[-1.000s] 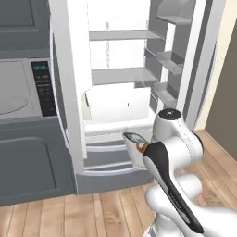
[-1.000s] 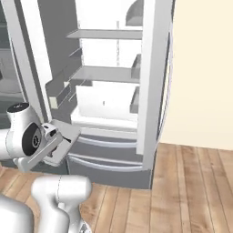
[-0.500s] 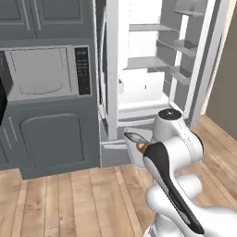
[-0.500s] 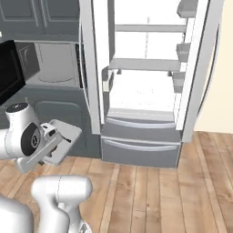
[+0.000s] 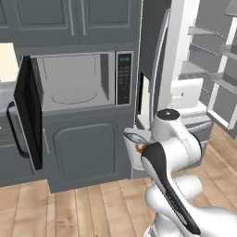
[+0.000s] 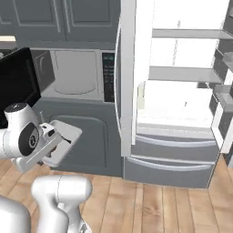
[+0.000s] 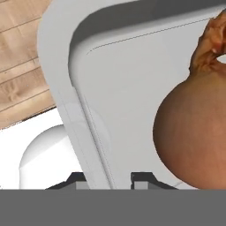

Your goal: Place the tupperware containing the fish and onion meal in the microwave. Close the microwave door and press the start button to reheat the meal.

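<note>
The tupperware [image 7: 132, 88], a shallow light-grey tray with rounded corners, is held in the air in front of the robot, above the wooden floor [image 5: 69, 208]. The end effector [image 7: 108, 176] grips its near rim, one dark fingertip on each side of the wall, jaws narrow. Inside the tray, a round orange-brown onion [image 7: 194, 132] lies against the right side; the fish shows as a grey, pointed shape beside it. In the right base view the tray [image 6: 63, 136] tilts, carried low beside the arm. Beyond it, to the left, the microwave [image 5: 78, 81] sits built into grey cabinets, its cavity exposed. The microwave door [image 5: 28, 111] stands swung wide to the left. On the right, a white fridge [image 6: 182, 91] stands open.
</note>
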You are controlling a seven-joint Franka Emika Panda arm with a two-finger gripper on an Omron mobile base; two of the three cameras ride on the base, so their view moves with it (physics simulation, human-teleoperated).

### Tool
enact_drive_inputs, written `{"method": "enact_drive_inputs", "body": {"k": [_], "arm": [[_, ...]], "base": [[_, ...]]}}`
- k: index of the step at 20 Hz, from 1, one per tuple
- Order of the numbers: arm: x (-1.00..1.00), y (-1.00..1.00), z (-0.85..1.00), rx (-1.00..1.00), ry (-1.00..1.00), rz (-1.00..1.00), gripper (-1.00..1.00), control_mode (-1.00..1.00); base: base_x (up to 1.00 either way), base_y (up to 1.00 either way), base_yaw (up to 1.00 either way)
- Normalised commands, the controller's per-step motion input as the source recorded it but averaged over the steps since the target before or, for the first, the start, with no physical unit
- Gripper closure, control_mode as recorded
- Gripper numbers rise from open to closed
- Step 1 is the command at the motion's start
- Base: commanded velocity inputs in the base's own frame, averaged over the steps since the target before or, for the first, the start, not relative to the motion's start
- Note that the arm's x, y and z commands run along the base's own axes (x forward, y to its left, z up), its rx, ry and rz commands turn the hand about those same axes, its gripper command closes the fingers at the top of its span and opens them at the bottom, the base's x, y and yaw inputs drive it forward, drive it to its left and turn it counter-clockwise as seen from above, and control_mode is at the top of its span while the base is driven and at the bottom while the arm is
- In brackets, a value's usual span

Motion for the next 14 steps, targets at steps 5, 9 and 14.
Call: {"method": "enact_drive_inputs", "body": {"k": [5, 9, 14], "arm": [[0.00, 0.00, 0.00, 0.00, 0.00, 0.00, 1.00, 1.00], [0.00, 0.00, 0.00, 0.00, 0.00, 0.00, 1.00, 1.00], [0.00, 0.00, 0.00, 0.00, 0.00, 0.00, 1.00, 1.00]], "base": [[1.00, 0.43, 0.10], [0.81, 0.65, 0.07], [0.50, 0.69, 0.09]]}}
